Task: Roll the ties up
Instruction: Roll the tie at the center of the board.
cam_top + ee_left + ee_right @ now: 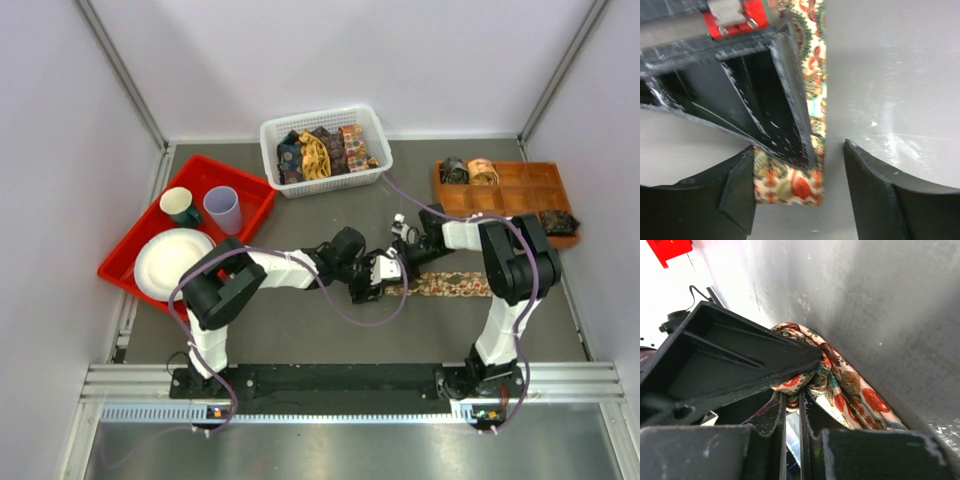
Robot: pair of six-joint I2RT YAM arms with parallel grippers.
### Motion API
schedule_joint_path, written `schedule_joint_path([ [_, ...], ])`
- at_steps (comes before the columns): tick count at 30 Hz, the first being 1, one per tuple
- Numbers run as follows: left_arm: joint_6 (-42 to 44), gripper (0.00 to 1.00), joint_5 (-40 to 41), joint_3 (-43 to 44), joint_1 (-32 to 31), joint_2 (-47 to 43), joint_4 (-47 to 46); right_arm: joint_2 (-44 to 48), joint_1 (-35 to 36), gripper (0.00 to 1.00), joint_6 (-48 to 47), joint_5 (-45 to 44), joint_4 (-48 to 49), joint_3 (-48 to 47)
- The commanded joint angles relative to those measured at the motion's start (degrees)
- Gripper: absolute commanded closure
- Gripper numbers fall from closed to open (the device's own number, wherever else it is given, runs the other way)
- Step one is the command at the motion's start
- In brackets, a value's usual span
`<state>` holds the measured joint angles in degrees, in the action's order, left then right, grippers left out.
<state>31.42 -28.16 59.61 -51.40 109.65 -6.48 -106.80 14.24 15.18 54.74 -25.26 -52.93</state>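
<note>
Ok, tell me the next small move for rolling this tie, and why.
Probably turn the right gripper to fold the end of the tie over onto itself and start the coil. Its jaws are shut on that end, the left gripper stands open around it, and the rest lies flat on the table.

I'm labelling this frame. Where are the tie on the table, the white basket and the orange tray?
tie on the table (455, 284), top view, its middle stretch.
white basket (330, 182), top view, its front wall.
orange tray (525, 180), top view, an empty compartment.
</note>
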Motion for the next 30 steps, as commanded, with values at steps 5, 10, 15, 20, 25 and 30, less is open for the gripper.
schedule_joint_path([
  [5,-10.8,0.26,-6.2,-11.5,3.5,0.4,-10.4,-4.6,-2.3,1.0,-3.1,-10.5,-2.6,-1.5],
  [10,-14.5,0.26,-10.1,-13.0,5.3,1.7,-23.5,-6.1,-3.1,1.0,-3.8,-13.5,-5.7,-2.7],
  [15,-15.2,0.28,-14.6,-14.3,6.4,5.1,-31.8,-7.7,-3.9,1.0,-4.6,-16.1,-8.4,-4.4],
  [20,-16.2,0.33,-16.5,-13.8,6.8,8.8,-36.6,-8.7,-4.2,1.0,-5.5,-17.9,-10.2,-5.2],
  [25,-17.6,0.36,-17.1,-12.5,6.7,10.8,-39.0,-9.6,-4.2,1.0,-5.7,-18.6,-10.7,-5.7],
  [30,-14.6,0.59,-14.2,-9.4,6.4,9.9,-28.0,-9.7,-4.3,1.0,-7.7,-15.2,-12.7,-7.4],
])
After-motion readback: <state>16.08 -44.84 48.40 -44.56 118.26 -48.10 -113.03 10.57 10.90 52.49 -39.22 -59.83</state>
